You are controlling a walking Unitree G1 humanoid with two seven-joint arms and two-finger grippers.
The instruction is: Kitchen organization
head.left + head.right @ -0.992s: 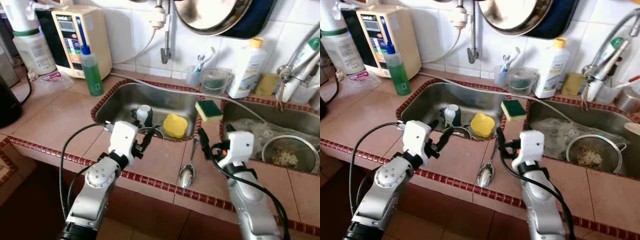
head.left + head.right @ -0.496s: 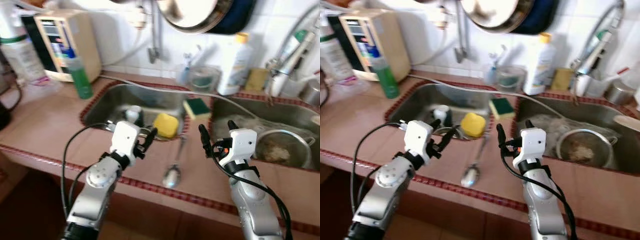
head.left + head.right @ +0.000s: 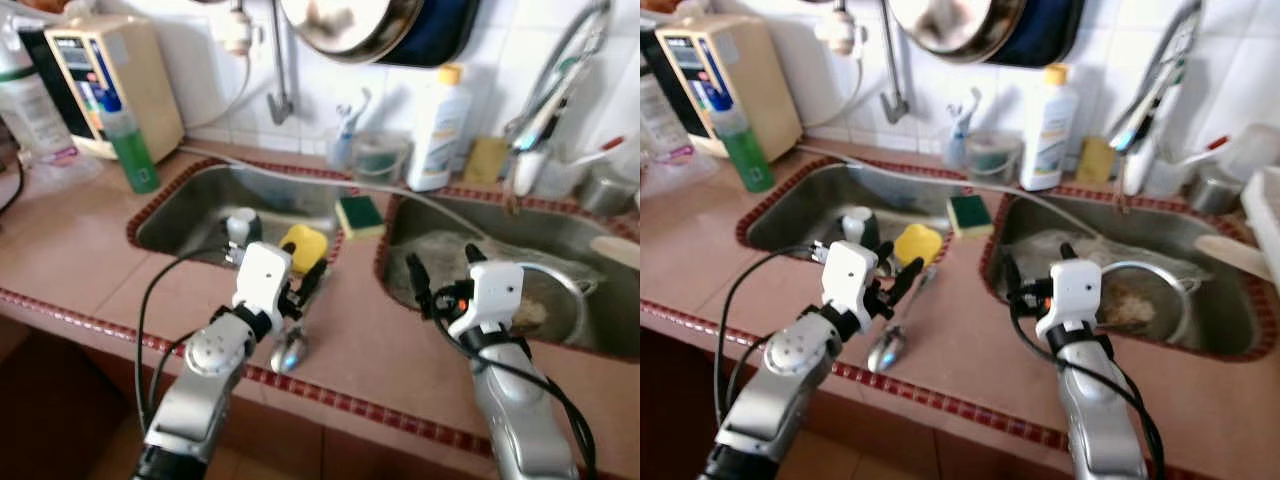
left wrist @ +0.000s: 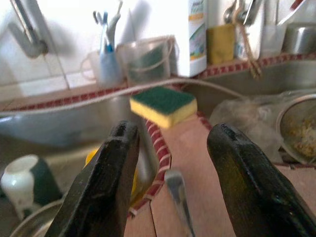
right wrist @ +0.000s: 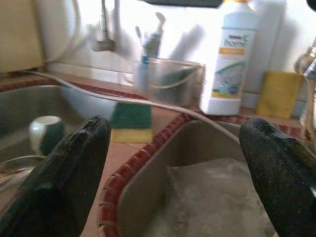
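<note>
Spoon [image 3: 288, 352] lies mid-frame near surface [image 3: 90, 250] front edge; left gripper [image 3: 302, 285] above, right gripper [image 3: 440, 275] at sink rim, jaws open, empty.

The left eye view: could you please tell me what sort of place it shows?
Most likely a home kitchen: a steel double sink set in a pink tiled counter, a green-and-yellow sponge on the divider, and a white detergent bottle by the tiled wall.

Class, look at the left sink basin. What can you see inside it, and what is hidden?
Inside the left sink basin sit a yellow bowl and a white cup. The left gripper covers the basin's near edge, so anything there cannot be seen.
</note>
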